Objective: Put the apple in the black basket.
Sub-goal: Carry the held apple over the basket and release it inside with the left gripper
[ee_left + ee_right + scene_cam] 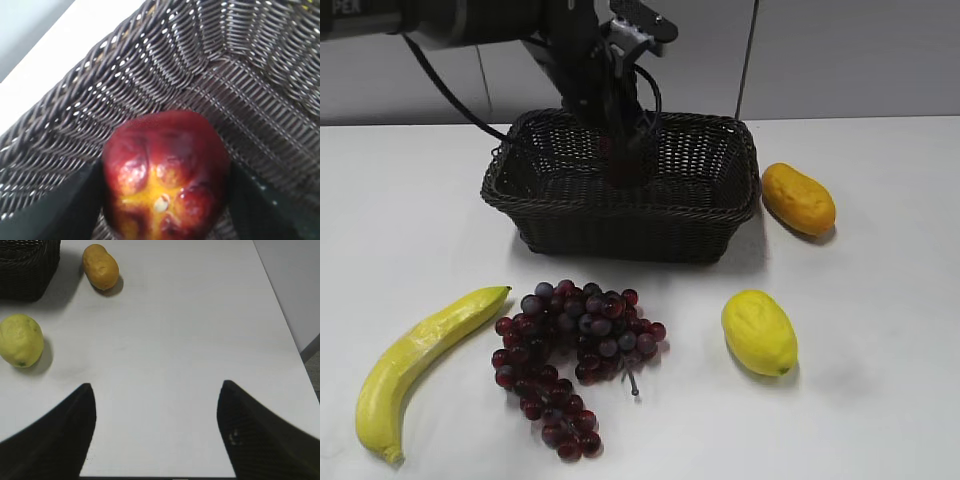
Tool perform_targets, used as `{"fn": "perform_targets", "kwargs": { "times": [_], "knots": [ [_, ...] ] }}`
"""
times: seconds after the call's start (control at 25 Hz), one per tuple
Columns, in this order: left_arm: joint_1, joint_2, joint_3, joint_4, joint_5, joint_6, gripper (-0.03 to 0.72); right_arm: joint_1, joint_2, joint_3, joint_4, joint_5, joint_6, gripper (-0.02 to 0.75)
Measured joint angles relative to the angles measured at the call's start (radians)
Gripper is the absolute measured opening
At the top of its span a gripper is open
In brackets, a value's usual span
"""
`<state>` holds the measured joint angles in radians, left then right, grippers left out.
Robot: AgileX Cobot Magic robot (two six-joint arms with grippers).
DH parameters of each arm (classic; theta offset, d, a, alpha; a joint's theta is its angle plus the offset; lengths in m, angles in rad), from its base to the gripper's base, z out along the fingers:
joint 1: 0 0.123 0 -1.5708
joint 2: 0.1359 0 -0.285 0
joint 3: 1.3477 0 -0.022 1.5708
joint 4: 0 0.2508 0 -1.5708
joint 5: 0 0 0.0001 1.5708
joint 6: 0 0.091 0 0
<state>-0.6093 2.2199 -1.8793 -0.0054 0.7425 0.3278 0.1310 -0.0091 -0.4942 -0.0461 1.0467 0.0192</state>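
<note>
We count one apple (165,175) clamped in our left jaws inside the single black basket (620,225), our right jaws apart over the counter (175,340), near one lemon (20,340) and one orange fruit.

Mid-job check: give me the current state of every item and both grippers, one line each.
apple: held inside the basket
black basket: upright
left gripper: shut on apple, down in basket
right gripper: open, empty
banana: on table
grapes: on table
lemon: on table
orange fruit: beside basket
</note>
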Motion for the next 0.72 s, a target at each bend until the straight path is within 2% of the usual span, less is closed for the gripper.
{"fn": "perform_targets", "kwargs": {
  "times": [0.4, 0.56, 0.72],
  "knots": [
    [0.000, 0.085, -0.007, 0.005, -0.020, -0.016, 0.545, 0.000, 0.000, 0.000, 0.000, 0.000, 0.000, 0.573],
    [0.000, 0.087, -0.009, 0.005, -0.012, -0.041, 0.657, 0.000, 0.000, 0.000, 0.000, 0.000, 0.000, 0.573],
    [0.000, 0.080, -0.071, -0.004, 0.067, -0.072, 0.680, 0.000, 0.000, 0.000, 0.000, 0.000, 0.000, 0.573]
  ]
}}
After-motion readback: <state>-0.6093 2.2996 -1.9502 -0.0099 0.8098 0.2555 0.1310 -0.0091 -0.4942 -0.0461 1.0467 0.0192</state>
